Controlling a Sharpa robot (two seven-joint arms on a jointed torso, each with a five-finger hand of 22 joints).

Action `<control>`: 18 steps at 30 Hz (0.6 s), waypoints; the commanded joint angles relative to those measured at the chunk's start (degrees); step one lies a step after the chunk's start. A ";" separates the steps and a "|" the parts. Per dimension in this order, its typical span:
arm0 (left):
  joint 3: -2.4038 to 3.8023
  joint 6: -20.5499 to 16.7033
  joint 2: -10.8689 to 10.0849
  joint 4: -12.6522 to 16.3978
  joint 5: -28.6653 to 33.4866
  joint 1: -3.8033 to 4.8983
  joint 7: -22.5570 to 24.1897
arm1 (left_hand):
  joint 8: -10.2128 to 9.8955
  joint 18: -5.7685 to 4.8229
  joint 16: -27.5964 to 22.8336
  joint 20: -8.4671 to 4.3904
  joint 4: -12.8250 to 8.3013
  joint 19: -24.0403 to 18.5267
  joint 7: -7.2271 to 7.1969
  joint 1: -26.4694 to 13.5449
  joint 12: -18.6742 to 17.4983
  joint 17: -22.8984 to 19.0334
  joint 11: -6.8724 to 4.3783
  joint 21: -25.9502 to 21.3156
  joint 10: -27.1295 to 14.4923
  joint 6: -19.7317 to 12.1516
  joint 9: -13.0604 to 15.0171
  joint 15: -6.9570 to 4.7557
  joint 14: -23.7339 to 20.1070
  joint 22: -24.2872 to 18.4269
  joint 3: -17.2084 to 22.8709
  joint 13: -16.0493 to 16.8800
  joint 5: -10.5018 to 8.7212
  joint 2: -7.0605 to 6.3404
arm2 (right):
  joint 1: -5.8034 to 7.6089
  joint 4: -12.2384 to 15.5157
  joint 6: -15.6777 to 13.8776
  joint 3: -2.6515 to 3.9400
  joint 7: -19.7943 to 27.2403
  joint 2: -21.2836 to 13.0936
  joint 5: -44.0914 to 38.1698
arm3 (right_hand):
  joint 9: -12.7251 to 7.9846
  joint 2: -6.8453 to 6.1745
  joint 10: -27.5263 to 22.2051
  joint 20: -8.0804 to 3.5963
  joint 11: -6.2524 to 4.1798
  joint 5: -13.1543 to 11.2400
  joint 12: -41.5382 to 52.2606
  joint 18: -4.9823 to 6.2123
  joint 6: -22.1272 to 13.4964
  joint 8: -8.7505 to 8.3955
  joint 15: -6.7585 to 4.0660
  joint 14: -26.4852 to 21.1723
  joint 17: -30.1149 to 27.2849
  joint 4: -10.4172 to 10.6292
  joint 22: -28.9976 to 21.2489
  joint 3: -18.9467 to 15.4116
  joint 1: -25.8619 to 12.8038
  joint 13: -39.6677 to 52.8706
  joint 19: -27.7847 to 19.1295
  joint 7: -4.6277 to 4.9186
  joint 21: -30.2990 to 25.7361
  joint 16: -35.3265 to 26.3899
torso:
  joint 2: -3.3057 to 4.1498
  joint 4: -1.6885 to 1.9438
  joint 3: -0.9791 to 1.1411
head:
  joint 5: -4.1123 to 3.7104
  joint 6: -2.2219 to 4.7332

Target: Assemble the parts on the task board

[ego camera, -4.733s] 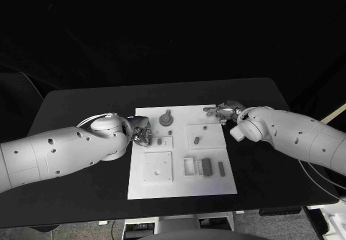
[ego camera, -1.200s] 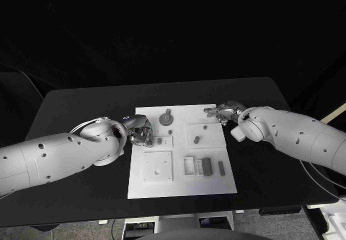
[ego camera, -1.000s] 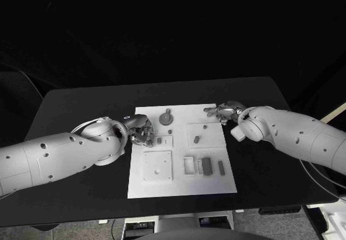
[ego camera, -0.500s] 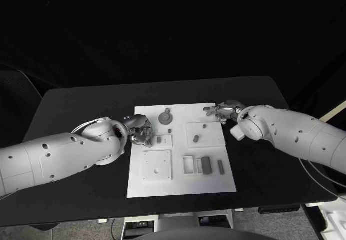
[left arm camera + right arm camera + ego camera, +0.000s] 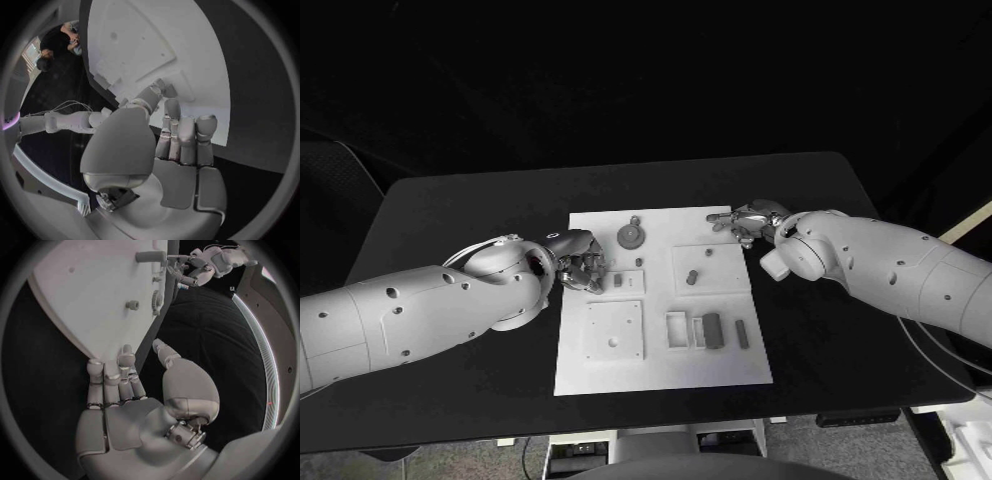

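White plate, the task board [image 5: 661, 345], centre of the head frame on a black table [image 5: 459, 200]; grey parts spread across it.

Left hand [image 5: 578, 265]: at the board's left edge, mid-left of frame. Compared with some seconds back it has turned a little and settled; over the last second it barely shifts. Fingers [image 5: 181, 135] are curled toward the thumb over the board edge with nothing between them, so released.

Right hand [image 5: 750, 222]: at the board's upper right corner, unchanged in place across the earlier views. Fingers [image 5: 115, 377] rest apart near the edge, grasping nothing.

Parts: round disc with a stem [image 5: 633, 238], upper middle of the board; small peg [image 5: 616, 283] just right of the left hand; dark blocks [image 5: 713, 331] lower right. None has moved.

Judgement: only a small repositioning of the left hand; assembly looks hardly begun, the peg nearest it being the likely next pick.
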 commanded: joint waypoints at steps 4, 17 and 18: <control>0.03 0.90 0.11 -0.17 -0.63 -0.04 -0.84 | 0.48 2.37 -0.27 -0.02 0.33 0.64 0.09 0.51 -0.21 -0.11 0.70 -0.37 0.67 1.03 0.20 -0.49 0.09 -0.10 0.42 -0.05 0.26 0.42 | -0.10 0.02 1.30 -0.05 0.02 0.07 -0.36 | -0.08 0.04 -0.31 -0.14 0.27 0.02 -0.27 1.60 -0.02 -0.25 -0.41 -0.05 -0.08 0.11 -0.04 -0.27 -0.67 -0.10 0.18 0.43 7.29 -0.20 | 0.00 0.01 0.04 | -0.03 -0.08; 0.03 1.05 0.20 -0.31 -0.63 -0.12 -1.02 | 0.58 2.36 -0.27 -0.01 0.40 0.68 0.06 0.55 -0.22 -0.13 0.70 -0.38 0.70 1.26 0.25 -0.49 0.12 -0.11 0.54 -0.06 0.27 0.52 | -0.11 0.00 1.39 -0.06 -0.01 0.10 -0.36 | -0.08 0.04 -0.32 -0.14 0.28 0.02 -0.27 1.60 -0.02 -0.25 -0.40 -0.05 -0.08 0.12 -0.05 -0.27 -0.69 -0.11 0.17 0.43 7.29 -0.20 | -0.01 -0.01 0.06 | -0.06 -0.10; 0.03 1.00 0.22 -0.32 -0.63 -0.13 -1.04 | 0.59 2.36 -0.27 -0.01 0.42 0.69 0.06 0.55 -0.22 -0.13 0.70 -0.38 0.70 1.29 0.26 -0.49 0.12 -0.12 0.55 -0.06 0.27 0.54 | -0.11 0.00 1.37 -0.06 -0.01 0.10 -0.36 | -0.08 0.05 -0.32 -0.14 0.28 0.02 -0.27 1.59 -0.02 -0.25 -0.40 -0.06 -0.08 0.12 -0.05 -0.27 -0.69 -0.11 0.17 0.43 7.29 -0.20 | -0.01 -0.01 0.06 | -0.06 -0.10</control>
